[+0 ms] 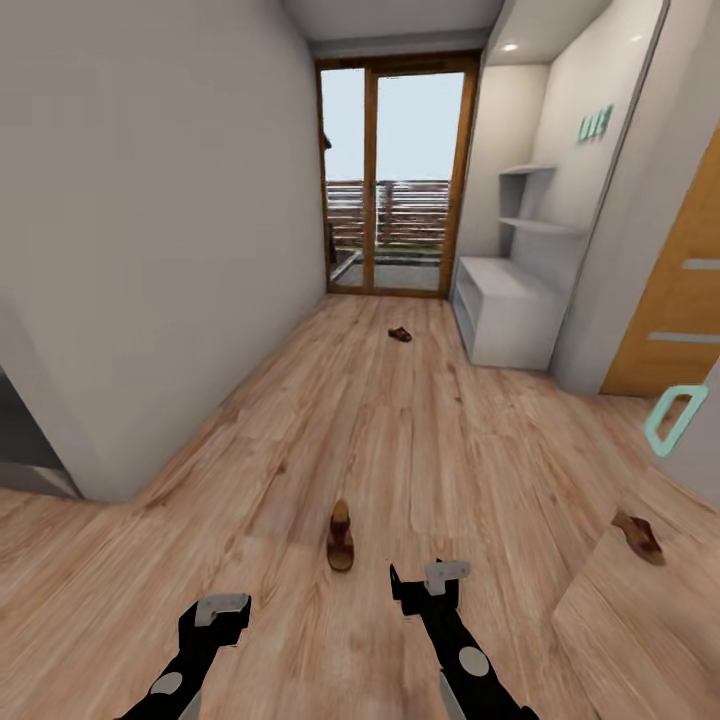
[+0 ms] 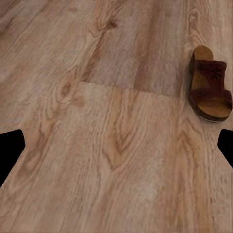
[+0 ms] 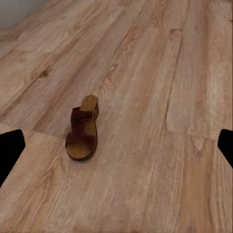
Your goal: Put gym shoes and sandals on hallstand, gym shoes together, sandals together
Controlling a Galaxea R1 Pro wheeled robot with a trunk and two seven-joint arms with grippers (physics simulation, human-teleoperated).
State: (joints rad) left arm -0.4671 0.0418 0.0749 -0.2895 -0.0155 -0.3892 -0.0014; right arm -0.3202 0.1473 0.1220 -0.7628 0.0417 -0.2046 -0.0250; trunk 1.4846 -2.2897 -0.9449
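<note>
Nearest sandal (image 1: 340,537) lies flat on the corridor floor (image 1: 400,440), just ahead of and between the two grippers; a second brown shoe (image 1: 399,335) rests far down the hall near the hallstand (image 1: 505,310). Likely light, stiff-soled, with a soft strap; gripping across the sole edges at the strap looks best. Left gripper (image 1: 222,612) and right gripper (image 1: 432,585) hover with fingers spread wide, released, touching nothing.
</note>
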